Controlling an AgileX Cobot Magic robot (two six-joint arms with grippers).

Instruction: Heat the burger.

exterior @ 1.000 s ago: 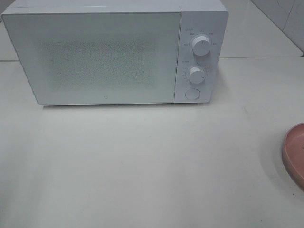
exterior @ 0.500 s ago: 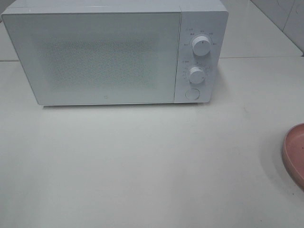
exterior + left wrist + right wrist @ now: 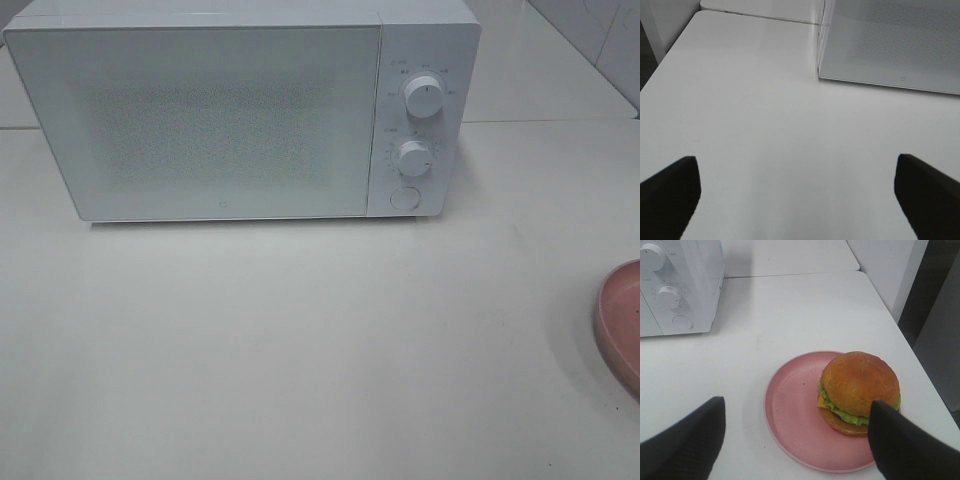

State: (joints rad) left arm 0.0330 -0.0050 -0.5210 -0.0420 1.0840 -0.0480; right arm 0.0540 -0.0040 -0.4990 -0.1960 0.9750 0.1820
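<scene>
While the white box-shaped microwave oven fills the upper half of the high view with its door closed, the glossy golden-brown burger with green lettuce and yellow cheese appears only in the right wrist view, at lower right of that frame. It sits on the right-hand part of a round pink plate, whose rim also cuts into the right edge of the high view at about mid-height.

The right gripper hangs above the plate with its dark fingers partly open and nothing between them; one finger lies over the near edge of the bun in the frame, though I cannot tell whether it touches. The burger is off centre in the gap, toward that finger. Being round, it has no long axis to line up with.

The left gripper is wide open and also empty, over bare white tabletop, with the microwave door at upper right of its frame. The right arm is plainly nearer the burger; the left looks better placed for the door.

Compared with a second ago, the high view is unchanged.
</scene>
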